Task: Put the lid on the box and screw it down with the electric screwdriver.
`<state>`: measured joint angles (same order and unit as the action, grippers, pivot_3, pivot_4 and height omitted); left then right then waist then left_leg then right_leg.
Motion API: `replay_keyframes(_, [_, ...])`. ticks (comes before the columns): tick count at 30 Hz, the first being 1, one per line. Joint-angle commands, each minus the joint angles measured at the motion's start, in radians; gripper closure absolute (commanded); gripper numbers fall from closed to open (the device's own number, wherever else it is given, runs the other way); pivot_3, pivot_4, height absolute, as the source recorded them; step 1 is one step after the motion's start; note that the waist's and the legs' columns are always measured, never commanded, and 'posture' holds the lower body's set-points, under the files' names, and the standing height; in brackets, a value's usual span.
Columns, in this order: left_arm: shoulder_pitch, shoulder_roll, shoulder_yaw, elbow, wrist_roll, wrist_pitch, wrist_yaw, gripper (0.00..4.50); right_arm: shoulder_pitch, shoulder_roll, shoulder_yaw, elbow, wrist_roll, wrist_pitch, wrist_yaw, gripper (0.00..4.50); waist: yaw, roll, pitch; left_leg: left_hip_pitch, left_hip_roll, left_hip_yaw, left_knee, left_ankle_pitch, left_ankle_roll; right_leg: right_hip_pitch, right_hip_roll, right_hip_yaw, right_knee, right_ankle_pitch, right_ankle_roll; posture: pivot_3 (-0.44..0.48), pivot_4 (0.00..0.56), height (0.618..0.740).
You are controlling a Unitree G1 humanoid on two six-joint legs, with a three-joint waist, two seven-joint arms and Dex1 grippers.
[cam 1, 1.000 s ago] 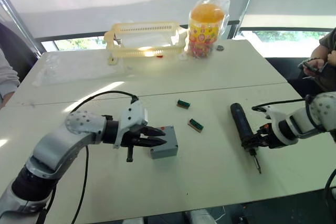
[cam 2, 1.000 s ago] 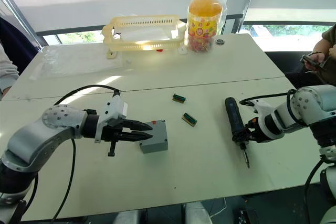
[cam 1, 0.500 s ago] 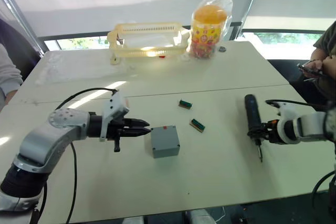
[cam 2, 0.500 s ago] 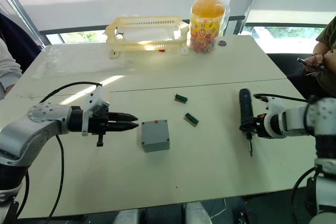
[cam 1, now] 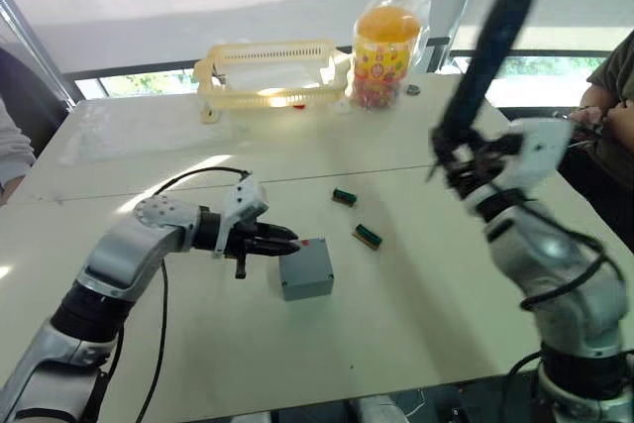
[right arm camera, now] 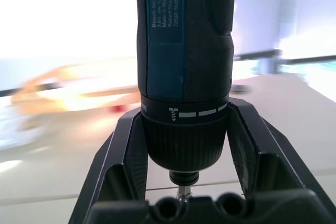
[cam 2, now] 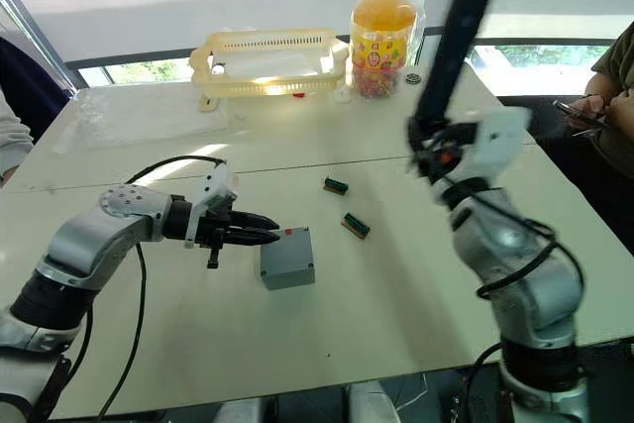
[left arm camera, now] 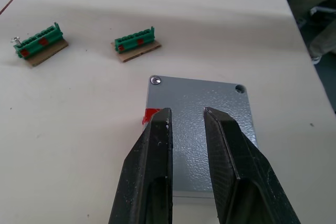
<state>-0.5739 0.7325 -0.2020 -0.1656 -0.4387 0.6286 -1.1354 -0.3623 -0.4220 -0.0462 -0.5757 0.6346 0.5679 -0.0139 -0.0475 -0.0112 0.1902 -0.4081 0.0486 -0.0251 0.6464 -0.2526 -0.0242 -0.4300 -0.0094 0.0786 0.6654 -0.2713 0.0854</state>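
right gripper (right arm camera: 186, 145): clamped around the collar of the black pen-shaped electric screwdriver (cam 1: 482, 61), held up in the air, body pointing up and away, bit end down by the wrist

left gripper (left arm camera: 185, 145): two black fingers a little apart, nothing between them, tips hovering over the near edge of the flat grey square plastic lid (left arm camera: 202, 129)

lid + box: lid already sits on the small grey plastic box (cam 1: 306, 269), right under the left fingertips; I can see one screw in a corner hole and an empty hole at the next corner

beyond the box: two little green terminal blocks (left arm camera: 137, 41) lying loose on the white table (cam 1: 396, 314), further out from the left fingers

what could go wrong: screwdriver is well away from the box, so my guess is a long swing down could miss the corner hole. If the left fingers don't steady it, the bit could shove the box sideways or shift the lid.
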Motion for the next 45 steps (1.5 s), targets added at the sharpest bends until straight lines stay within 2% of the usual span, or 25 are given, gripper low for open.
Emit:
replay_keyframes(1, [0.048, -0.005, -0.028, -0.069, 0.065, -0.04, 0.051, 3.56, 0.01, 0.1, 0.111, 0.03, -0.052, -0.215, 0.196, 2.79, 0.002, 0.0, 0.0, 0.0, 0.0, 0.0, 0.0, 0.0, 0.0, 0.0, 0.0, 0.0, 0.0, 0.0, 0.0, 0.0, 0.15, 0.74])
replay_keyframes(5, [0.11, 0.014, -0.004, -0.129, 0.061, -0.026, 0.065, 3.56, 0.023, 0.16, 0.183, 0.058, -0.052, -0.236, 0.302, 2.79, 0.012, -0.001, 0.0, -0.001, 0.0, 0.0, 0.002, 0.0, 0.0, 0.001, -0.002, -0.001, -0.001, 0.0, 0.0, 0.0, 0.15, 0.74])
replay_keyframes(15, [0.166, 0.011, 0.004, -0.164, 0.068, -0.028, 0.114, 3.56, 0.077, 0.206, 0.21, 0.111, -0.132, -0.277, 0.384, 2.79, 0.011, -0.001, 0.0, 0.0, -0.001, 0.0, 0.003, 0.0, -0.001, 0.002, -0.002, -0.001, 0.0, 0.0, 0.0, 0.0, 0.15, 0.74])
replay_keyframes(45, [0.151, 0.012, -0.01, -0.13, 0.076, -0.042, 0.11, 3.56, 0.117, 0.244, 0.186, 0.198, -0.242, -0.349, 0.434, 2.79, 0.007, -0.001, 0.0, 0.0, -0.001, -0.001, 0.002, 0.0, -0.001, 0.002, -0.002, -0.001, 0.0, 0.0, 0.0, 0.0, 0.15, 0.74])
